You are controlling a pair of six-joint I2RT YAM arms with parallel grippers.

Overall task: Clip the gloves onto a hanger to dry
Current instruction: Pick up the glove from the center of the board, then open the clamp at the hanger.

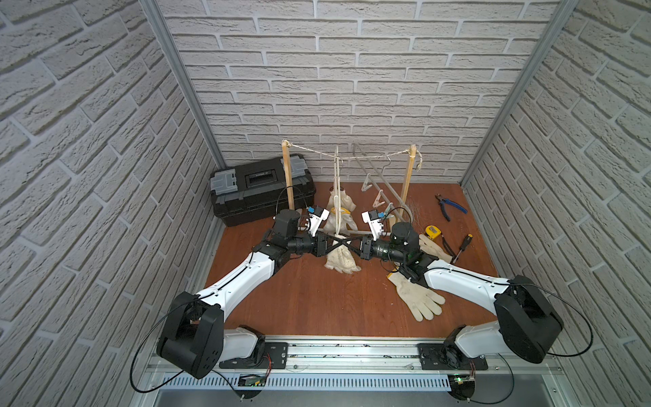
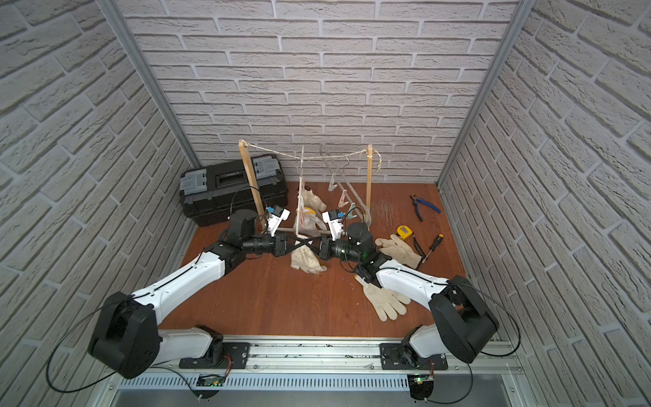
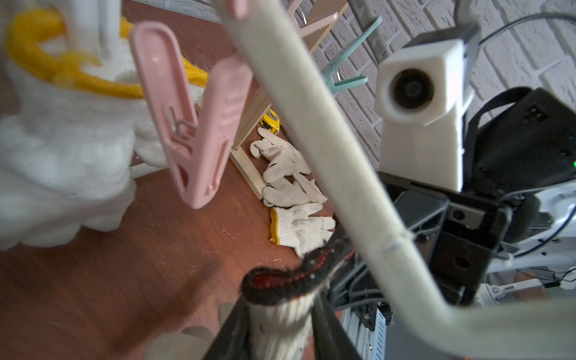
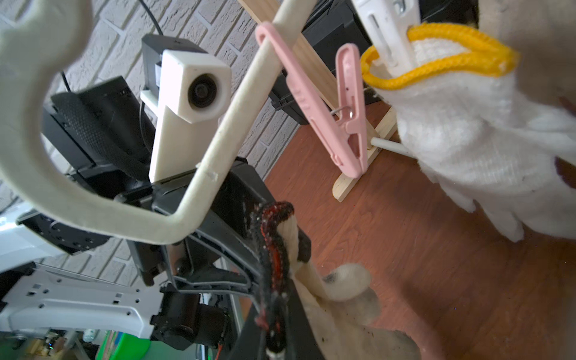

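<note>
The right gripper [image 4: 277,280] is pressed together on the dark, red-flecked cuff edge of a knitted work glove [image 1: 341,262]. The left gripper [image 3: 280,311] has a finger on either side of the same ribbed cuff, but I cannot tell whether they bite or merely flank it. In both top views the two sets of fingers cross, with the glove hanging below them toward the wooden tabletop [image 1: 317,299].

Just beside them the cream flocked hanger [image 1: 337,183] hangs from twine [image 1: 317,152] strung between two wooden posts [image 1: 287,176]. A yellow-cuffed glove [image 4: 467,134] is already pinned by a white clip [image 4: 386,37]. Another glove [image 1: 419,297] lies loose by the right arm. The pink clip [image 3: 193,124] hangs empty, its jaws closed.

As I judge the risks:
- A thin pinch on one edge may let the glove slip and drop.
- The hanger swings freely, so a nudge would carry the pink clip away.
- The crossed fingers could snag each other.
</note>
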